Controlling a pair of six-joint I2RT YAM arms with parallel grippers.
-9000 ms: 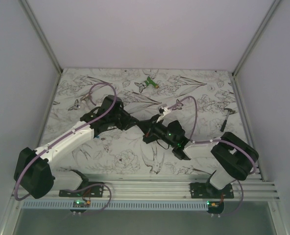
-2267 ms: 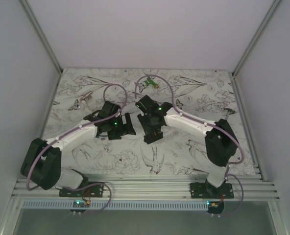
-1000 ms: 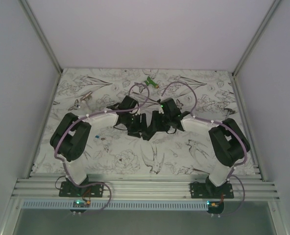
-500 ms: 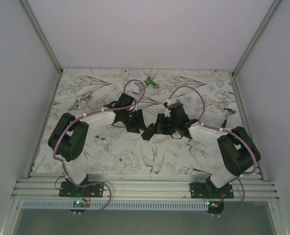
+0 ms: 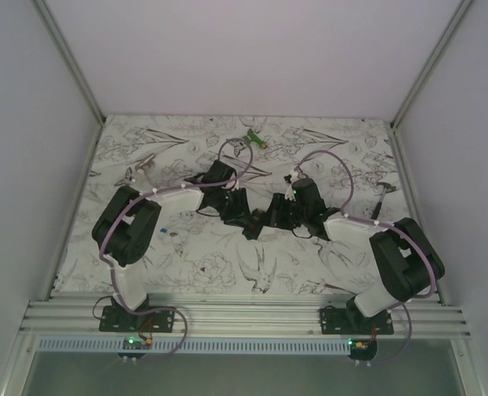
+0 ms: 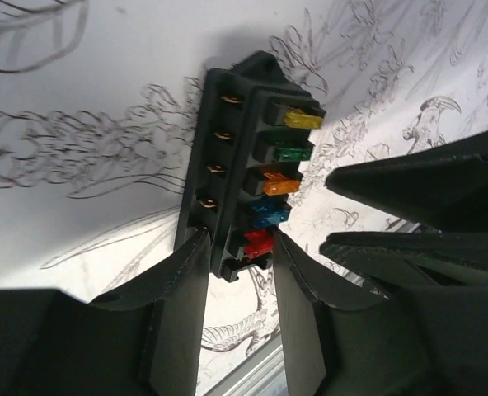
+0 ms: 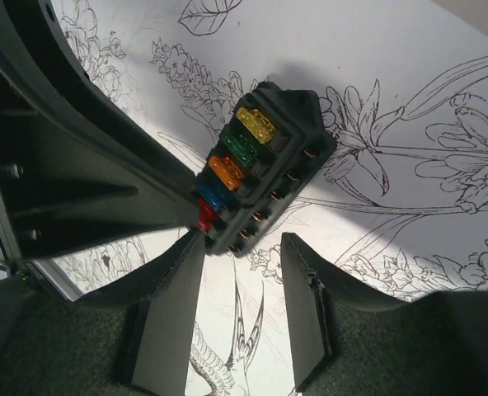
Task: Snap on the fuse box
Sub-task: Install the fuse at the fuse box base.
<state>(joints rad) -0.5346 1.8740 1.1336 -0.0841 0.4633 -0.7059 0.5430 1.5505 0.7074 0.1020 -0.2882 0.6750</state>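
White walls (image 5: 252, 58) on three sides; one table (image 5: 194, 272) under a white cover printed with black line drawings of flowers and birds; an aluminium rail (image 5: 244, 318) along the near edge carries two arm bases. One fuse box (image 5: 251, 226), black and oblong, sits about mid-table in the narrow space between the two wrists. Its face carries five fuses in a single row: yellow (image 6: 303, 120), green (image 6: 292, 153), orange (image 6: 281, 185), blue (image 6: 269, 216), red (image 6: 258, 243), one of each. Four brass terminals (image 6: 219, 136) show down one long side in the left wrist view. Cannot tell whether the box rests on the cover or hangs just above it. Left gripper (image 6: 237, 247): its two fingers lie against both long sides of the red-fuse end, no gap visible, so it grips the box there. Right gripper (image 7: 240, 247): jaws apart and wider than the box, holding nothing; the box's near corner is at the mouth beside one finger, the other finger clear of it. The two grippers face each other across the box, nearly touching. One green-and-white gadget (image 5: 255, 139) lies well apart, near the far edge. A few small bits lie toward the left side, too small to name.
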